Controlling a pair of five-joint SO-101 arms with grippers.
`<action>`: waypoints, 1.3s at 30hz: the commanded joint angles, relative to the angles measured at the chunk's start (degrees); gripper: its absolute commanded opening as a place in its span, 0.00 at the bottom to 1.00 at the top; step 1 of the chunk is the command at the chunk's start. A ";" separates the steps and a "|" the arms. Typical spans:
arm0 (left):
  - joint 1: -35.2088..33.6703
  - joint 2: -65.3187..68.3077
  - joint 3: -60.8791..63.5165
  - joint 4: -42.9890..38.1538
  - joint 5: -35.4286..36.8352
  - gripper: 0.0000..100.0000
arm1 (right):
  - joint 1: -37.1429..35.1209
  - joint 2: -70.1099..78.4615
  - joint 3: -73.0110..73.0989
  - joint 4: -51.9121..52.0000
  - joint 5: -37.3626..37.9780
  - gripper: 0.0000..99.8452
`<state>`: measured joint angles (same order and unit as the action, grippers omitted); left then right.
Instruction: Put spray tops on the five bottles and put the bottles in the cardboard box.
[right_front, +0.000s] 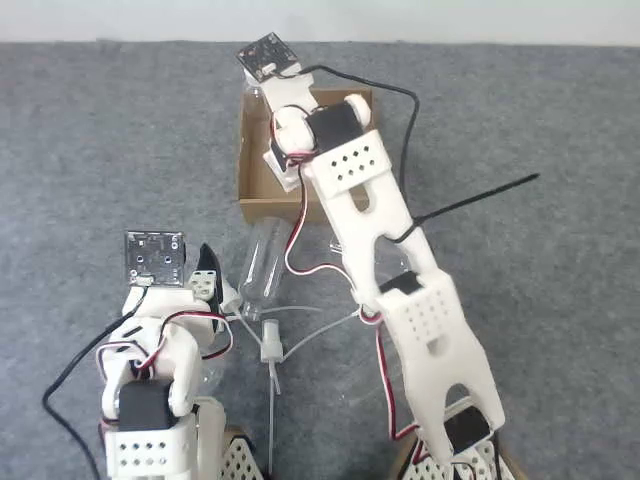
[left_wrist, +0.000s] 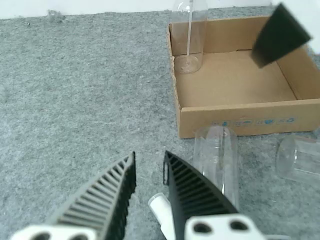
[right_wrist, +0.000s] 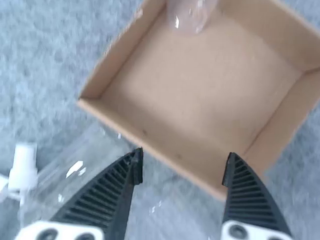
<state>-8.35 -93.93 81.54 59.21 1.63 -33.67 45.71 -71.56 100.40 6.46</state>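
right tool (right_wrist: 184, 155) gapes over cardboard box (right_wrist: 150, 134) holding one bottle (right_wrist: 192, 15).

Cardboard box (right_front: 256, 185) at the far middle of the surface (right_front: 120, 140), with an upright bottle (left_wrist: 189, 35) in its far left corner. Just before the near wall lies a second bottle (right_front: 262, 268); a third bottle (left_wrist: 295, 157) lies to its right; a spray top (right_front: 271, 340) lies just before the second bottle's near end
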 joint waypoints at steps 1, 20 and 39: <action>-0.26 -0.79 -0.22 -1.05 0.62 0.09 | -1.71 -13.93 8.62 2.68 1.32 0.24; -0.26 -0.79 -0.22 -1.05 0.53 0.09 | -1.36 -45.23 46.07 2.59 0.97 0.24; -0.26 -0.79 -0.13 -1.05 0.53 0.09 | -1.63 -67.38 79.03 2.42 -16.44 0.24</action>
<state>-8.35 -93.93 81.54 59.21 1.63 -34.46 -17.41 6.07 100.40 -0.22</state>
